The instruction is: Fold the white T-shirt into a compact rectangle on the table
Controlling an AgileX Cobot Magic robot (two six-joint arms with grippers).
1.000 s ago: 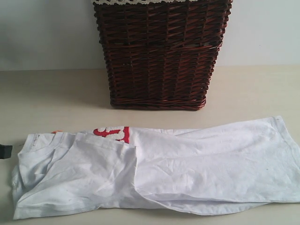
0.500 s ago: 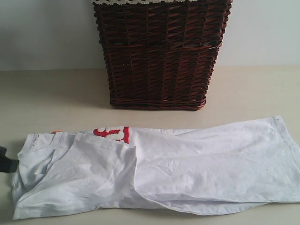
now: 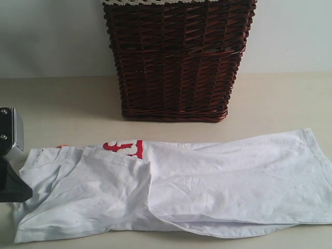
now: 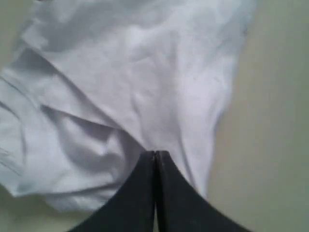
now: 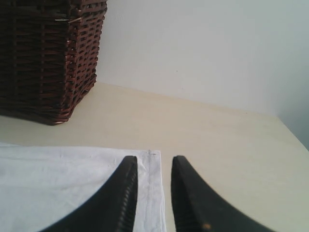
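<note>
While one white T-shirt (image 3: 207, 181) lies on one table (image 3: 62, 104), one basket (image 3: 176, 62) behind

Shows two matte black wedge-shaped fingers (image 4: 135, 198) tapering to thin tips on the left claw (image 4: 155, 153), curved black fingers (image 5: 120, 193) with ribbed inner faces and one small pale dot on the right claw (image 5: 153, 162), plus a dark housing (image 3: 10, 127) with two small bright screws.
</note>
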